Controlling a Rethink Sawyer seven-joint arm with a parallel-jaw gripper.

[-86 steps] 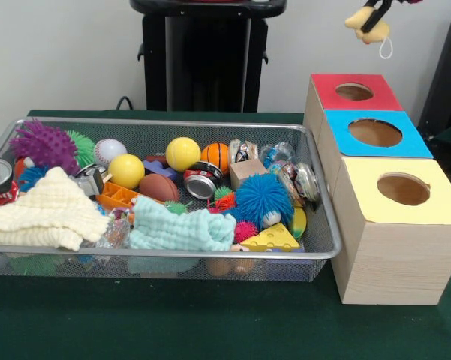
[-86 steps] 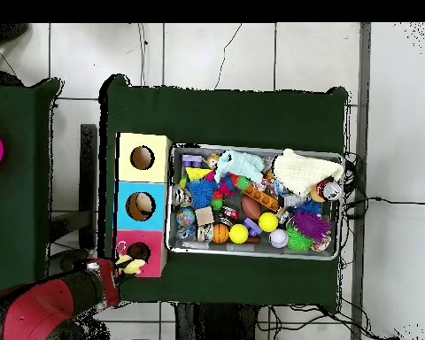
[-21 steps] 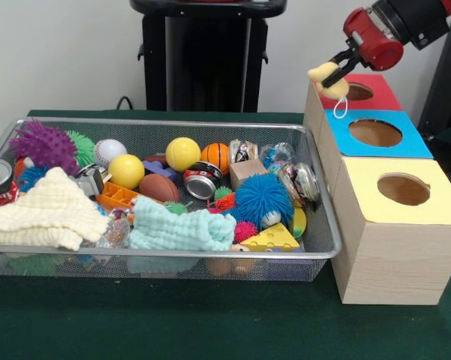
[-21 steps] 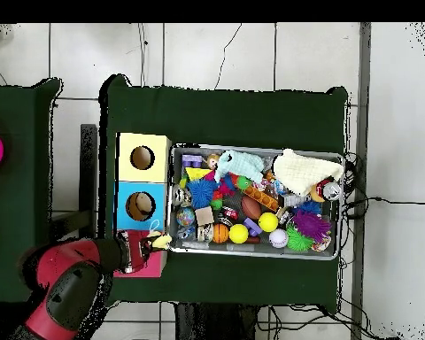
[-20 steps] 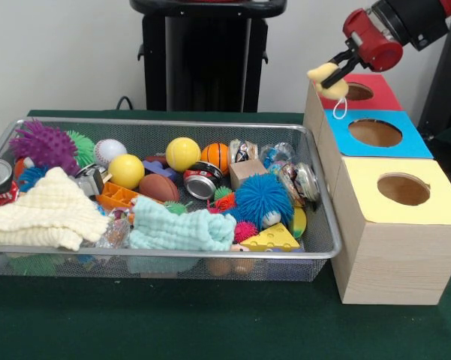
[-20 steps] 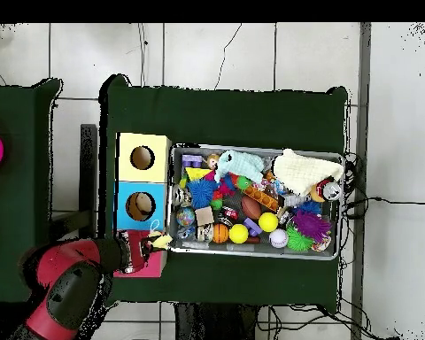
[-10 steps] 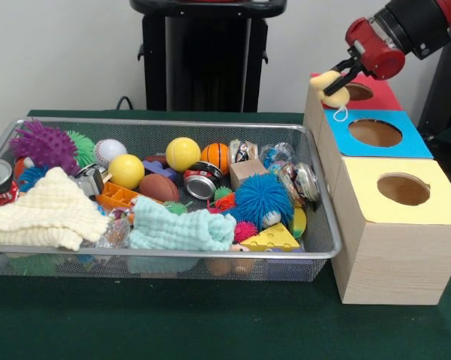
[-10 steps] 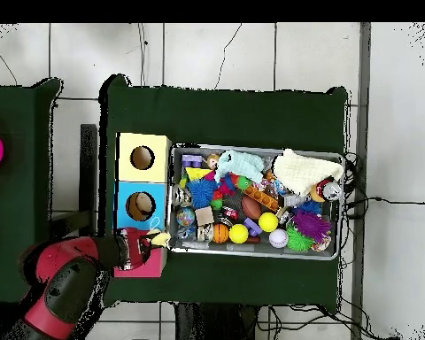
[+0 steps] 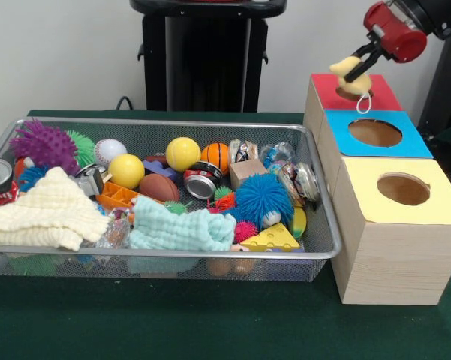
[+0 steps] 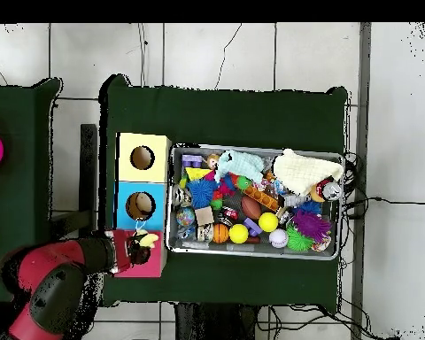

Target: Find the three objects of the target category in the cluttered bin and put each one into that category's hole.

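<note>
Task status: a delivery is judged to be in hand, not completed. The gripper [image 9: 358, 66] is clamped on a small yellow plush toy [image 9: 350, 73], whose white loop hangs below it, and the toy is held just above the hole of the red box [image 9: 375, 96]. Release has not yet been made. How many target items have already been deposited cannot be told — the interior of the red hole is dark in both views.

Containers:
- 3 boxes are set in a row at 3 o'clock of the wire bin [image 9: 172, 252] in the front view: red, then blue box [image 9: 411, 141], then yellow box [image 9: 435, 202].
- In the overhead view a pale object is seen inside the blue hole; the yellow hole appears empty.
- The bin remains crowded: 2 yellow balls [image 9: 182, 153], a baseball [image 9: 109, 151], a small basketball [image 9: 217, 155], a blue fuzzy ball [image 9: 262, 198], a purple spiky ball [image 9: 43, 144], a crushed can [image 9: 202, 181], a cheese wedge [image 9: 270, 239] and 2 folded cloths [image 9: 45, 211].

Further search of the bin is judged likely to be required.
</note>
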